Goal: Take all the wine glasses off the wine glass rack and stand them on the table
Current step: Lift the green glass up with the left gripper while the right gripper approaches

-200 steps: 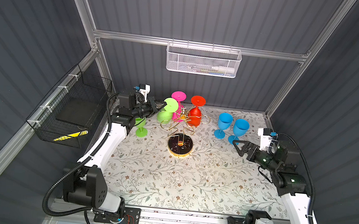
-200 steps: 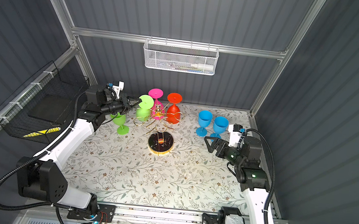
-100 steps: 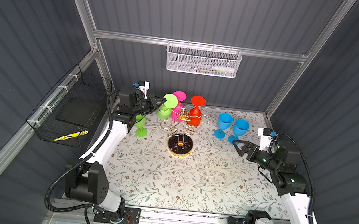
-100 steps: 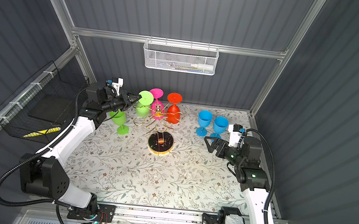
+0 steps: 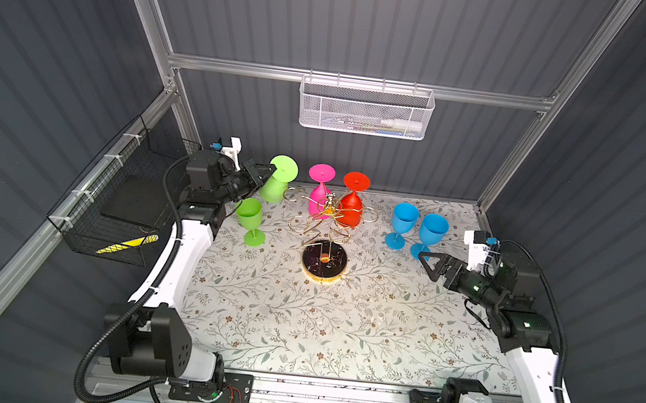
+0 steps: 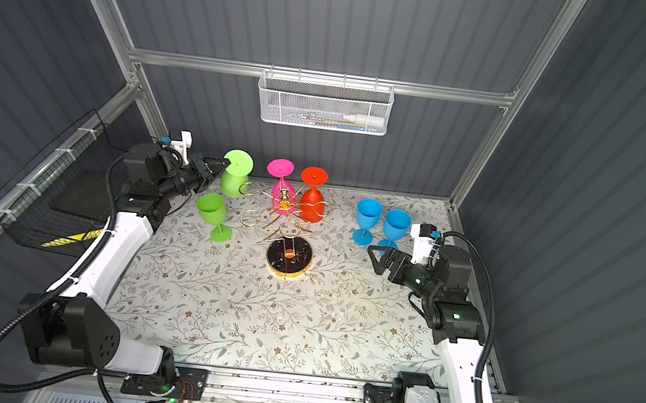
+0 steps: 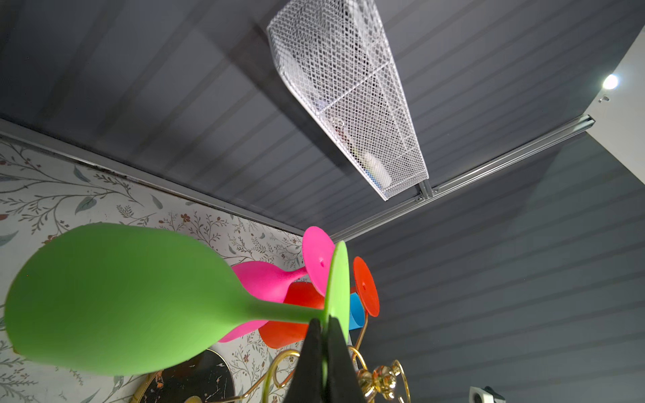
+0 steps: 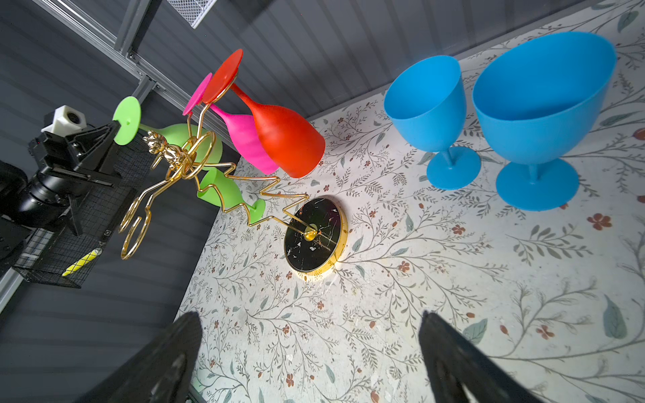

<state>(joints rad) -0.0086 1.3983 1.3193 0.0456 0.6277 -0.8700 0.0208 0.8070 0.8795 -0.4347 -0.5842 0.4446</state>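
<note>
My left gripper [image 7: 324, 324] pinched the green wine glass [image 7: 122, 300] by its foot to clear the rack [image 5: 324, 259]; right gripper [image 8: 309, 315] stood open.

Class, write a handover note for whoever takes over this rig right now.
Left gripper: shut on the foot of the upside-down green glass, beside a ring arm of the wine glass rack; whether clear, cannot tell.
Right gripper: open, near the blue glasses.
Done: upright green glass and both blue ones stand on the table.
Left: set this one down; pink glass and red glass hang on the rack.
</note>
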